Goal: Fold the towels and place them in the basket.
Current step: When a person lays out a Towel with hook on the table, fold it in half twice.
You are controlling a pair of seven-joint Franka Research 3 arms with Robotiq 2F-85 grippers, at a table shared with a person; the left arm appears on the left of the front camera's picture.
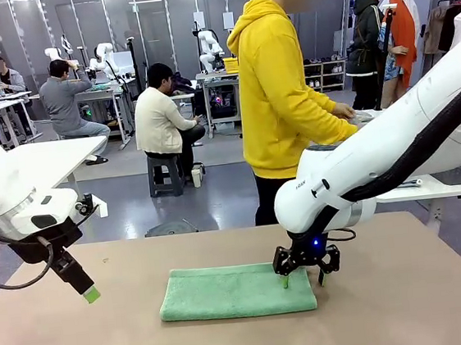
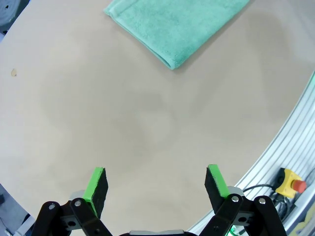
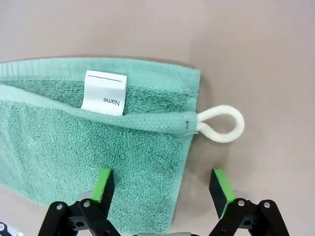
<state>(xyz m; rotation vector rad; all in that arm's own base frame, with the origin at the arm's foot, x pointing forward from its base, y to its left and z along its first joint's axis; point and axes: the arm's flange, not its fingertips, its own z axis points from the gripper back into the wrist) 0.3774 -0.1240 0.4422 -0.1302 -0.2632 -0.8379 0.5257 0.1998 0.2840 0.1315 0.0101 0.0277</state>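
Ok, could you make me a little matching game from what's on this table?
Things:
1 towel
2 loop
3 left fingers
4 right fingers

Descriptions:
A open over bare table
B green, folded
C white, at the towel's corner
D straddling the towel's edge

Pairs: 1-B, 2-C, 3-A, 4-D

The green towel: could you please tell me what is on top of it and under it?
On the green towel lies a white Name label, and the right gripper straddles its edge, jaws apart. Beneath shows the tan table; anything between the folded layers is covered.
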